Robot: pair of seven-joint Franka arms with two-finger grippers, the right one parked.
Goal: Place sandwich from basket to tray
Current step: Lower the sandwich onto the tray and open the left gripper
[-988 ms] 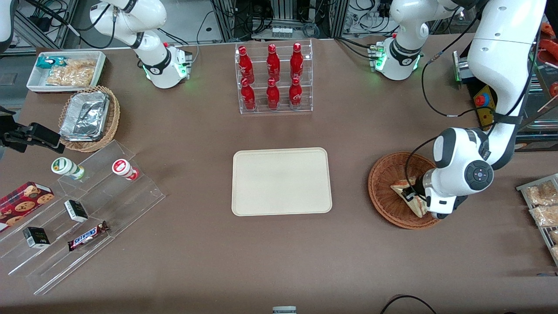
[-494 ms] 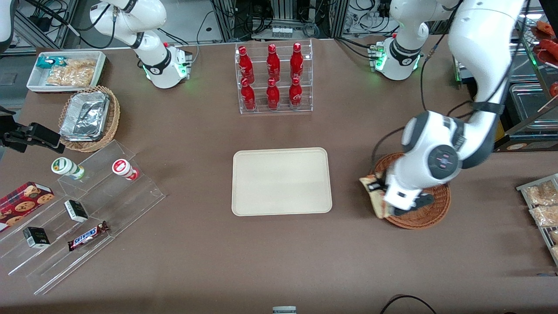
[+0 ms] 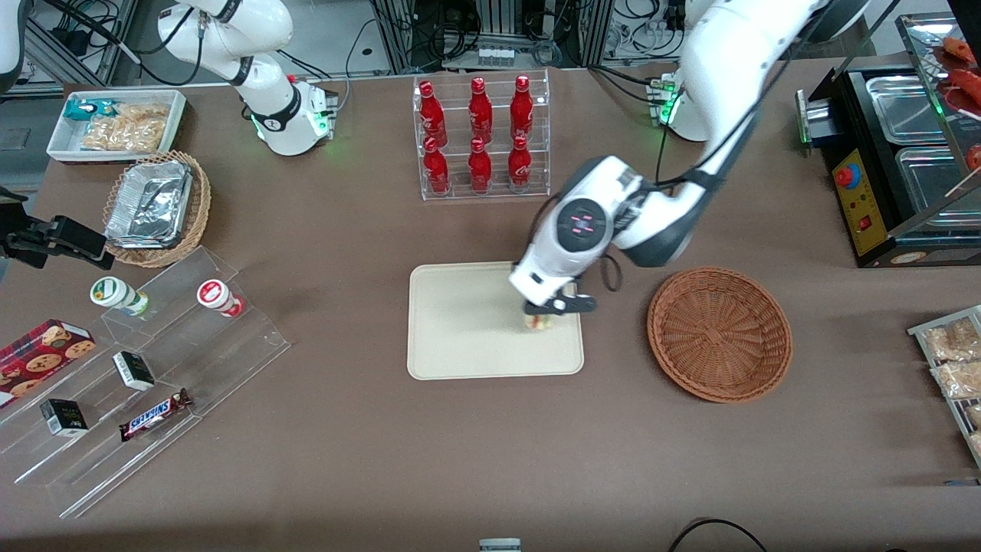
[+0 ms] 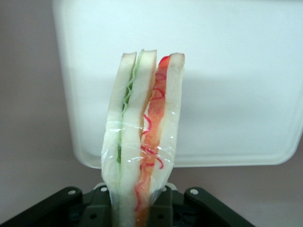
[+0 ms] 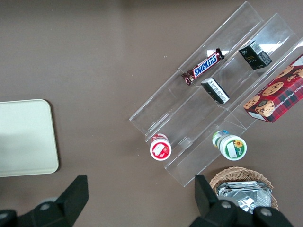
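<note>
I am holding the hand (image 3: pixel 541 313) over the tray's (image 3: pixel 460 345) basket-side half, pinching the wrapped sandwich (image 4: pixel 142 142) upright, and releasing here is risking it toppling over on the tray.

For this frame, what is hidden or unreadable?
- Front view: the arm's wrist covers most of the sandwich; contact with the tray cannot be judged.
- Left wrist view: the end effector is shut on the sandwich, whose base and the fingertips run off the frame edge.
- Basket: fully visible.
</note>
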